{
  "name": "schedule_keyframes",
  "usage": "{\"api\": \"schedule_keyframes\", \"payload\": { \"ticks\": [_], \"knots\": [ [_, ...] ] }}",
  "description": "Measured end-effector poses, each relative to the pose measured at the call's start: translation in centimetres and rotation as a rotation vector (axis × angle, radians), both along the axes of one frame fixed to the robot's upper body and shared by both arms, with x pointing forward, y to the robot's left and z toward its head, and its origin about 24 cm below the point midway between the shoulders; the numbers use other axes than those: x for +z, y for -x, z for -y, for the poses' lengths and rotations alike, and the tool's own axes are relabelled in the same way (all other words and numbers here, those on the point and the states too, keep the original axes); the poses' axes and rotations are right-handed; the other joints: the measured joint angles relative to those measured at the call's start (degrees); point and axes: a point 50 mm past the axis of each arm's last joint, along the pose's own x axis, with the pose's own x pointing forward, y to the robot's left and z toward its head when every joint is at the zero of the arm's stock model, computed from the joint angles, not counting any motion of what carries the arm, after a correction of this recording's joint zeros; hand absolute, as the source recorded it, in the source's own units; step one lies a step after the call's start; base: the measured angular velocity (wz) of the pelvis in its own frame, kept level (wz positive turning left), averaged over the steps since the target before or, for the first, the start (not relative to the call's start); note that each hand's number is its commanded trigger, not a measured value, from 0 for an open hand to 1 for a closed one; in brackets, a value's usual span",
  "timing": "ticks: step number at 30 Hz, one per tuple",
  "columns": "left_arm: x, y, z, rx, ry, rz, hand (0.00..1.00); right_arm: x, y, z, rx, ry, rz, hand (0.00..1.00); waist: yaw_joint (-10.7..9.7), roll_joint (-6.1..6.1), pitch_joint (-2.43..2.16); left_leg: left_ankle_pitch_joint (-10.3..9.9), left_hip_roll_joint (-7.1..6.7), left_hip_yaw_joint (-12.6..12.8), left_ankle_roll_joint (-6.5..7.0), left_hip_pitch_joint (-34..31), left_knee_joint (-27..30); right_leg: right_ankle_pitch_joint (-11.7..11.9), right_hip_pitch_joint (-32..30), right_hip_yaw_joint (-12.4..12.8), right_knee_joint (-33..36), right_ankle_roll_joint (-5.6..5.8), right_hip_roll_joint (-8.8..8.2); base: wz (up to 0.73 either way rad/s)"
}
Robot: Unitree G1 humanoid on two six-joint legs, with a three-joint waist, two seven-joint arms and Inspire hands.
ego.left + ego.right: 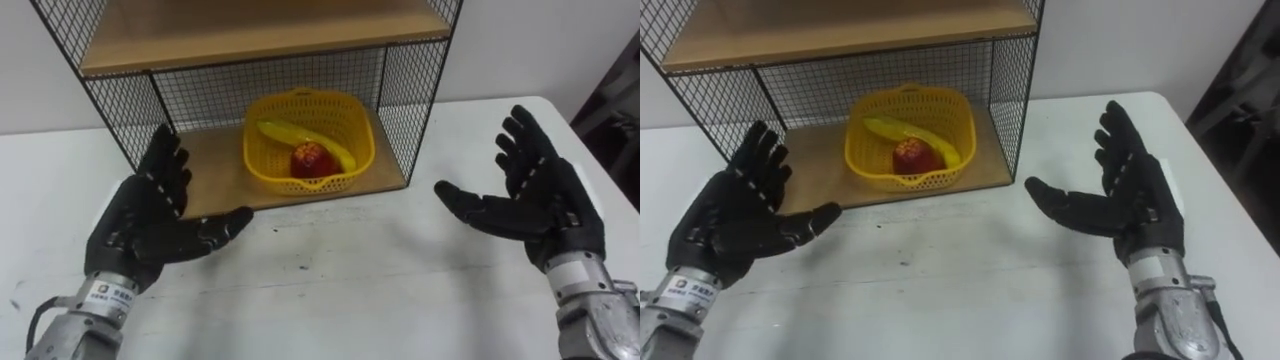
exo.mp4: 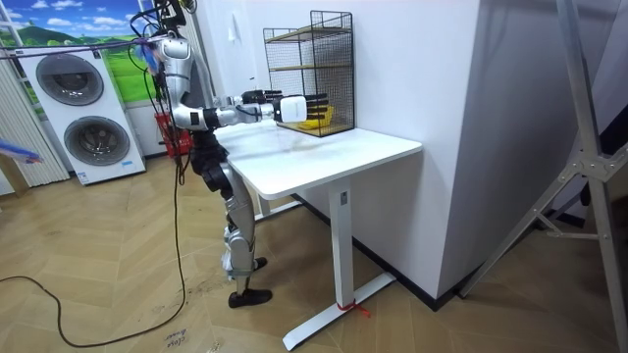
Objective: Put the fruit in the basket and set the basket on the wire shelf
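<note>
The left hand (image 1: 148, 225) and right hand (image 1: 538, 200) are hovering above the white table (image 1: 350, 285), palms facing each other, fingers spread and holding nothing. Ahead of and between them, the yellow basket (image 1: 312, 184) is sitting inside the wire shelf (image 1: 410, 110) on its bottom board (a banana (image 1: 285, 133) and a red apple (image 1: 311, 158) are lying in it).

The wire shelf (image 1: 400, 100) stands at the rear edge of the tabletop (image 1: 330, 270). The basket (image 1: 310, 185) sits on the shelf's bottom board, right of centre, and holds the banana (image 1: 300, 138) behind the apple (image 1: 310, 157). The left hand (image 1: 150, 225) is before the shelf's left front corner, and the right hand (image 1: 545, 205) is beyond its right front corner.
</note>
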Motion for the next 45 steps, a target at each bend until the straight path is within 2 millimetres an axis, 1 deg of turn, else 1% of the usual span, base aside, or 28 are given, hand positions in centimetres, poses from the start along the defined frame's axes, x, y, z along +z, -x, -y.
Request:
{"api": "schedule_keyframes", "payload": {
  "ticks": [3,7,10,12,15,17,19,21,22,23,24,25,27,28,30,31,32,33,34,35,36,37,39,40,42,43,45],
  "knots": [
    [1.0,0.2,-0.9,0.009,-0.034,0.042,0.0,0.8,0.2,1.1,-0.057,0.022,0.033,0.0,0.05,0.59,-0.15,0.02,-0.04,-0.01,0.0,-0.1,-0.1,0.02,-0.18,0.03,0.02,0.01,-0.02,0.0],
    [1.6,0.6,-1.5,-0.017,-0.082,0.061,0.0,1.4,0.6,2.6,-0.124,0.047,0.052,0.0,0.08,1.18,-0.08,0.05,-0.05,-0.07,-0.03,0.08,-0.14,-0.01,0.05,-0.11,0.03,0.01,-0.04,0.0],
    [2.0,1.4,-2.8,-0.023,-0.126,0.058,0.0,2.1,1.0,4.0,-0.182,0.039,0.077,0.0,0.04,1.37,0.1,0.1,-0.03,-0.06,-0.13,0.2,-0.32,-0.28,0.02,-0.14,0.19,-0.1,-0.07,0.0],
    [2.6,1.9,-4.0,-0.029,-0.169,0.068,0.0,2.9,1.4,5.4,-0.236,0.07,0.098,0.0,0.26,1.68,0.21,0.11,0.0,-0.05,-0.15,-0.06,-0.31,-0.37,-0.14,-0.23,0.14,-0.21,-0.06,0.0],
    [3.6,2.6,-4.9,-0.018,-0.207,0.095,0.0,4.0,1.9,6.3,-0.294,0.122,0.128,0.0,0.37,2.25,0.4,0.17,-0.01,-0.17,-0.2,-0.69,-0.34,-0.18,-0.49,-0.34,0.07,-0.04,-0.02,0.0],
    [3.8,2.8,-5.1,-0.014,-0.218,0.097,0.0,4.3,2.1,6.8,-0.319,0.155,0.125,0.0,0.38,2.54,0.56,0.26,0.0,-0.17,-0.11,-0.91,-0.32,-0.17,-0.7,-0.32,0.11,-0.07,-0.01,0.0],
    [4.2,2.9,-5.4,-0.013,-0.228,0.103,0.0,4.4,2.5,7.4,-0.361,0.169,0.12,0.0,0.44,2.69,0.48,0.3,0.03,-0.25,-0.07,-1.24,-0.2,-0.25,-0.86,-0.42,0.2,-0.12,0.0,0.02],
    [4.9,3.3,-6.4,0.016,-0.25,0.117,0.0,4.8,3.1,8.3,-0.442,0.178,0.133,0.0,0.74,2.75,0.44,0.33,0.04,-0.42,-0.13,-1.6,-0.21,-0.39,-1.04,-0.71,0.28,-0.22,-0.03,0.05],
    [5.1,3.5,-6.8,0.029,-0.247,0.125,0.0,4.9,3.3,8.6,-0.464,0.179,0.138,0.0,0.78,2.57,0.47,0.37,0.04,-0.45,-0.14,-1.74,-0.21,-0.39,-1.2,-0.77,0.28,-0.22,-0.04,0.04],
    [5.7,3.9,-7.5,0.065,-0.245,0.147,0.0,5.3,3.8,9.4,-0.516,0.174,0.153,0.0,1.01,2.86,0.24,0.42,0.08,-0.45,-0.11,-1.94,-0.15,-0.37,-1.4,-0.85,0.28,-0.24,-0.03,0.0],
    [6.3,4.3,-8.3,0.116,-0.241,0.171,0.0,5.6,4.3,10.1,-0.577,0.172,0.166,0.0,1.23,2.63,0.38,0.46,0.1,-0.45,-0.11,-2.06,-0.15,-0.36,-1.5,-0.95,0.27,-0.27,-0.04,0.0],
    [6.6,4.6,-8.7,0.146,-0.242,0.18,0.0,5.7,4.6,10.4,-0.604,0.174,0.171,0.0,1.35,2.63,0.38,0.47,0.1,-0.44,-0.12,-2.06,-0.18,-0.36,-1.51,-0.99,0.26,-0.28,-0.04,0.0],
    [7.3,5.8,-10.4,0.266,-0.235,0.203,0.0,6.1,5.7,11.4,-0.703,0.187,0.179,0.0,1.55,2.4,0.45,0.58,0.03,-0.6,-0.19,-1.92,-0.39,-0.39,-1.38,-1.59,0.22,-0.35,-0.24,0.02],
    [7.5,6.2,-10.8,0.293,-0.223,0.212,0.0,6.1,6.0,11.6,-0.726,0.193,0.176,0.0,1.63,2.38,0.43,0.63,0.01,-0.64,-0.18,-1.88,-0.43,-0.4,-1.36,-1.62,0.25,-0.36,-0.26,0.03],
    [7.8,8.2,-12.4,0.414,-0.162,0.233,0.0,6.2,7.4,12.6,-0.83,0.168,0.186,0.0,1.69,2.46,0.37,0.62,-0.06,-0.91,-0.21,-1.84,-0.44,-0.48,-1.06,-2.06,0.27,-0.4,-0.39,0.06],
    [7.9,8.8,-12.9,0.451,-0.134,0.243,0.0,6.2,7.8,12.9,-0.863,0.152,0.19,0.0,1.72,2.47,0.38,0.57,-0.11,-1.11,-0.32,-1.84,-0.44,-0.54,-0.85,-2.37,0.26,-0.41,-0.47,0.17],
    [7.9,9.8,-13.8,0.534,-0.087,0.259,0.0,6.3,8.7,13.5,-0.93,0.127,0.197,0.0,1.79,2.5,0.34,0.54,-0.24,-1.4,-0.45,-1.84,-0.43,-0.82,-0.68,-2.99,0.4,-0.52,-0.71,0.17],
    [7.7,10.8,-14.8,0.626,-0.05,0.264,0.0,6.5,9.6,14.1,-0.998,0.121,0.208,0.0,2.05,2.59,0.19,0.53,-0.3,-1.59,-0.48,-1.86,-0.36,-1.15,-0.99,-3.13,0.5,-0.76,-0.8,0.13],
    [7.7,11.3,-15.3,0.673,-0.035,0.264,0.0,6.6,10.1,14.3,-1.033,0.127,0.209,0.0,2.45,2.62,-0.01,0.52,-0.31,-1.6,-0.49,-1.87,-0.36,-1.2,-1.15,-3.1,0.58,-0.78,-0.82,0.0],
    [7.7,12.4,-16.2,0.77,-0.007,0.27,0.0,6.8,11.1,14.8,-1.105,0.138,0.208,0.0,3.48,2.47,-0.2,0.52,-0.38,-1.38,-0.49,-1.92,-0.41,-1.51,-1.7,-2.91,1.29,-0.8,-1.02,0.0],
    [7.6,13.7,-17.0,0.873,0.022,0.27,0.0,6.9,12.0,15.2,-1.171,0.144,0.209,0.0,3.94,2.37,-0.21,0.54,-0.43,-1.41,-0.51,-1.89,-0.46,-1.62,-1.64,-3.1,1.4,-0.74,-1.11,0.0],
    [7.4,14.3,-17.4,0.923,0.036,0.273,0.0,6.9,12.4,15.3,-1.201,0.145,0.214,0.0,4.29,2.38,-0.21,0.55,-0.43,-1.4,-0.53,-1.91,-0.46,-1.61,-1.64,-3.1,1.4,-0.73,-1.1,0.07],
    [6.4,16.8,-18.8,1.123,0.103,0.256,0.0,6.5,13.8,16.2,-1.313,0.101,0.224,0.0,4.9,2.31,-0.32,0.56,-0.39,-1.56,-0.56,-2.02,-0.3,-1.63,-1.57,-3.21,1.37,-0.75,-1.07,0.04],
    [6.1,17.5,-19.2,1.179,0.128,0.25,0.0,6.2,14.2,16.5,-1.342,0.084,0.219,0.0,5.01,2.28,-0.36,0.55,-0.39,-1.59,-0.56,-2.1,-0.28,-1.64,-1.52,-3.24,1.34,-0.76,-1.07,0.05],
    [4.3,20.4,-20.3,1.422,0.236,0.209,0.0,5.0,15.4,17.4,-1.458,0.027,0.186,0.0,5.63,2.28,-0.38,0.56,-0.45,-1.66,-0.57,-2.19,-0.34,-1.65,-1.39,-3.49,1.2,-0.75,-1.13,0.04],
    [3.7,21.1,-20.4,1.478,0.262,0.193,0.0,4.6,15.9,17.5,-1.488,0.013,0.17,0.0,5.79,2.3,-0.38,0.57,-0.45,-1.72,-0.58,-2.27,-0.34,-1.64,-1.38,-3.59,1.15,-0.73,-1.12,0.07],
    [1.3,23.8,-20.8,1.699,0.353,0.102,0.0,2.7,17.7,18.2,-1.613,-0.067,0.103,0.0,6.09,2.58,-0.3,0.54,-0.58,-2.12,-0.57,-2.74,0.0,-1.7,-1.51,-4.16,1.27,-0.61,-1.29,0.12]
  ]
}}
